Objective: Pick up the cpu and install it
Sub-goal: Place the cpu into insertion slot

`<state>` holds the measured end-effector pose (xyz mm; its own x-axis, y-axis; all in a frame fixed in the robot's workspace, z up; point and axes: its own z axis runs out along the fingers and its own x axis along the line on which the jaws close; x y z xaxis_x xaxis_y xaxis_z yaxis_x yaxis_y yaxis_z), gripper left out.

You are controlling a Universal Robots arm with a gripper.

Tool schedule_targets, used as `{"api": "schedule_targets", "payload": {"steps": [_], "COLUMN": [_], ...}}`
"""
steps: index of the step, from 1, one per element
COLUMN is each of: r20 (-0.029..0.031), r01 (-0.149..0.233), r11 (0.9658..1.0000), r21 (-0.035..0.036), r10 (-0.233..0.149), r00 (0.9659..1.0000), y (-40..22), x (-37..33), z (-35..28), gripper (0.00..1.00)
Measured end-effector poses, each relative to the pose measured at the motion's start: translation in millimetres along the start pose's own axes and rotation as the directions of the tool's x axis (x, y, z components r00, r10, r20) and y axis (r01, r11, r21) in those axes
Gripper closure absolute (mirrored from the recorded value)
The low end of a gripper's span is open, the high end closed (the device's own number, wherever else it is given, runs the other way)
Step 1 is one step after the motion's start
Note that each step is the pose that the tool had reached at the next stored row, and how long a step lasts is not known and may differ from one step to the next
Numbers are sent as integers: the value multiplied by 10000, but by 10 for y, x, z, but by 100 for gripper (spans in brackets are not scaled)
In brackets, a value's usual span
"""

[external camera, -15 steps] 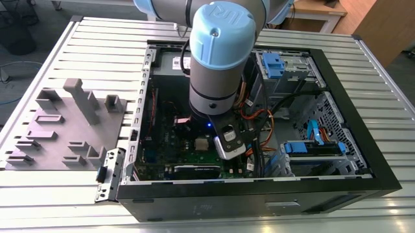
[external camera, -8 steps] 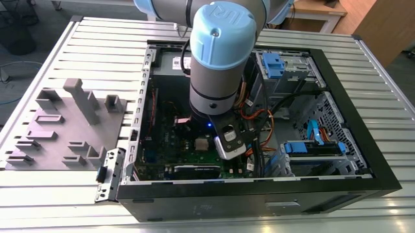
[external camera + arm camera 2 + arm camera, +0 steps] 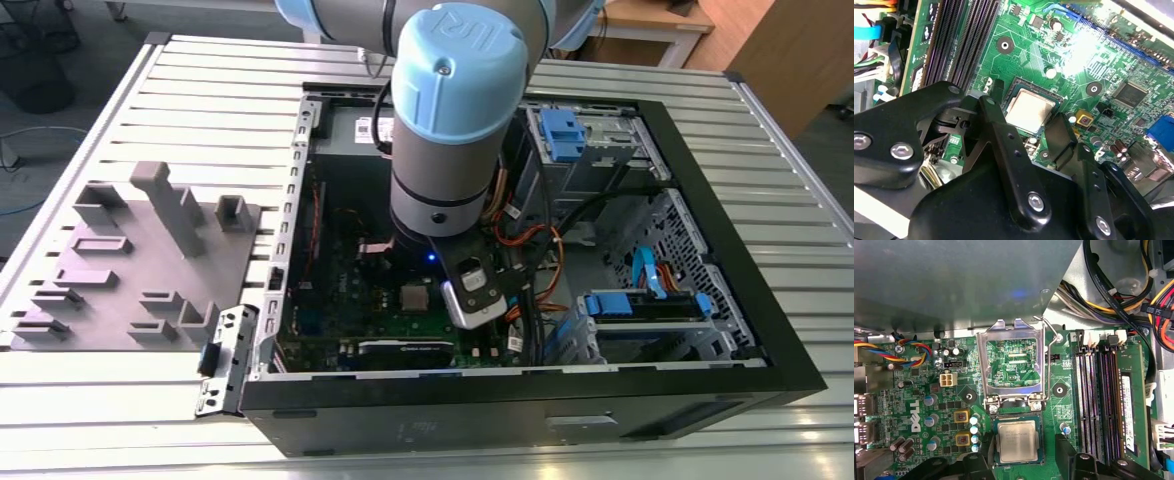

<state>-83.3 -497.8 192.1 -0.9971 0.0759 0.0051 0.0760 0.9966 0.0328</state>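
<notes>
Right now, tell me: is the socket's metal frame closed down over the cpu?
No. In the first wrist view the metal frame stands swung open, and the cpu lies uncovered in the socket.

Tight around the cpu (image 3: 1017, 441): raised socket frame (image 3: 1013, 362) one side, RAM slots (image 3: 1096, 405) another, cable bundle (image 3: 1114, 290) beyond; open overhead.

The open computer case (image 3: 694, 200) is seen from above and in front in the exterior view, at moderate range. The motherboard (image 3: 1019, 365) is viewed close up in both wrist views, steeply downward; the cpu (image 3: 1029, 110) socket area is shared.
</notes>
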Motion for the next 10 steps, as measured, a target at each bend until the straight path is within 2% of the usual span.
{"api": "schedule_targets", "payload": {"steps": [3, 10], "r20": [-1, 0], "r01": [0, 0], "r11": [10000, 10000], "r21": [3, 0], "r10": [0, 0], "r00": [10000, 10000], "y": [1, 5], "x": [0, 1], "z": [-14, -144], "gripper": [40, 40]}}
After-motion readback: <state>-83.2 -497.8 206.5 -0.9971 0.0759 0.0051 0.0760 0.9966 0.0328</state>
